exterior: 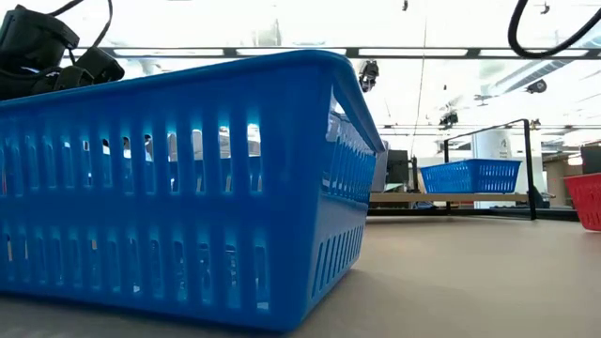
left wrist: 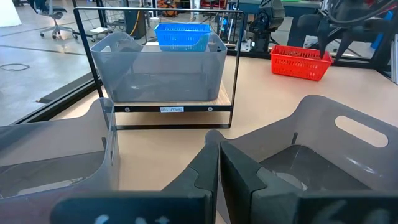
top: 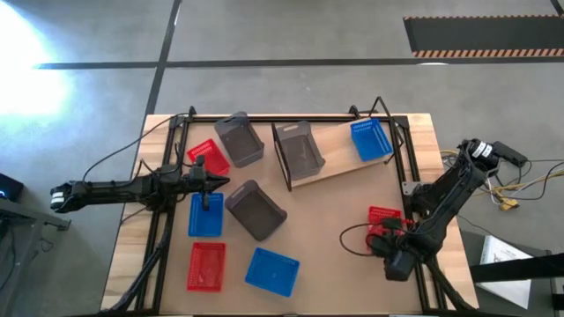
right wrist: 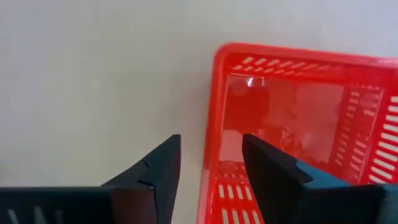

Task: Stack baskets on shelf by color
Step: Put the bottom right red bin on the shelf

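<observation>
The shelf (top: 339,165) stands at the table's far side. On its wooden board rest a grey basket (top: 298,150) and a blue basket (top: 370,138). Other baskets sit on the table: grey (top: 240,138), red (top: 207,157), blue (top: 205,214), grey (top: 256,210), red (top: 205,264) and blue (top: 271,270). My left gripper (left wrist: 217,177) is shut and empty, between two grey baskets (left wrist: 311,155) (left wrist: 50,162). My right gripper (right wrist: 211,162) is open above a red basket (right wrist: 298,124) at the right. One finger is over the table and one over the basket's inside, with the end wall (right wrist: 211,124) between them.
The shelf's black wire frame (left wrist: 236,68) rises around the board. The table's black rails (top: 163,220) run along the left and right sides. Cables (top: 352,238) lie by the right gripper. Bare tabletop (top: 335,220) lies in the middle.
</observation>
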Controlling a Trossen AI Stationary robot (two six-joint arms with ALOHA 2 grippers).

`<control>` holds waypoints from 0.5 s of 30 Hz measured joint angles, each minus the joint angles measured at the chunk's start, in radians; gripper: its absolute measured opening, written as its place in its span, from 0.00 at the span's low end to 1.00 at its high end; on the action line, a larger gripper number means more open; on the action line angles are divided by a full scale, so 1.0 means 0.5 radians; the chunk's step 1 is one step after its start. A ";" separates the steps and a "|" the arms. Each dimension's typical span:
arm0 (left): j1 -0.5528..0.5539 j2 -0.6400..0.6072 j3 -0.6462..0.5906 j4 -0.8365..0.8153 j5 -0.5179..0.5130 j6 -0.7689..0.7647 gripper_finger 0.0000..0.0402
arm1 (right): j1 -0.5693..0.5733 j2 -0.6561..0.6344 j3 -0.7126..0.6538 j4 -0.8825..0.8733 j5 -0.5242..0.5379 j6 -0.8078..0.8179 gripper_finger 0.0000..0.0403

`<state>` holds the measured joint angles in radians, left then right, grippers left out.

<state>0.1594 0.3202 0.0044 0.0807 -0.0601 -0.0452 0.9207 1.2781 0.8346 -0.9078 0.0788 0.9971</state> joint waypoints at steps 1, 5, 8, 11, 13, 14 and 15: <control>0.000 0.000 0.000 0.000 -0.001 -0.001 0.00 | 0.000 0.000 -0.009 0.002 0.000 0.013 0.40; 0.000 0.000 0.000 0.000 -0.001 0.000 0.00 | 0.000 0.000 -0.021 0.005 -0.001 0.014 0.29; 0.000 0.000 0.000 0.000 0.000 -0.001 0.00 | 0.000 0.000 -0.021 0.029 -0.016 -0.038 0.15; 0.000 0.000 0.000 0.000 0.000 -0.001 0.00 | 0.000 0.000 -0.010 0.085 -0.094 -0.166 0.05; 0.000 0.000 0.000 0.000 -0.001 -0.001 0.00 | -0.001 0.000 0.043 0.130 -0.106 -0.306 0.04; 0.000 0.000 0.000 0.000 -0.001 -0.001 0.00 | -0.007 0.000 0.080 0.140 -0.098 -0.393 0.04; 0.000 0.000 0.000 0.000 -0.001 -0.001 0.00 | -0.019 0.000 0.122 0.136 -0.075 -0.489 0.04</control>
<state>0.1596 0.3202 0.0044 0.0807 -0.0603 -0.0456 0.9114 1.2781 0.8956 -0.8397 0.0413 0.7529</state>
